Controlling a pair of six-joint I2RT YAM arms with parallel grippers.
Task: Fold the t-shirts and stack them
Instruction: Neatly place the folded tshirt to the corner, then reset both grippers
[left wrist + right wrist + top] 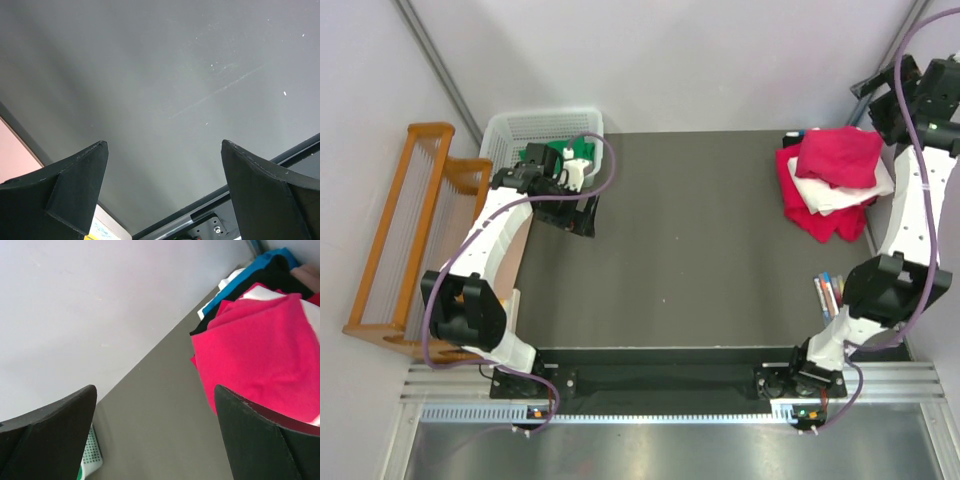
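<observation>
One green shirt (535, 154) half-hidden in basket (535, 120)

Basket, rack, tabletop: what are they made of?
Basket: white plastic by the look, perforated grid walls. Rack: varnished wood, glossy orange-brown frame, thin rods. Tabletop: matte dark grey sheet, faint scratches; exact material unclear.

Shows a matt dark-grey table top (150, 100), smooth apart from fine pale scratches and specks, edged at the near side by bare metal rails (905, 385). Sets soft matt cloth in the stacked t-shirts (832, 178) against a perforated white plastic basket (510, 135) and a glossy varnished wooden rack (405, 230). Pairs smooth white plastic arm shells (495, 235) with matt black fingers (75, 185).
</observation>
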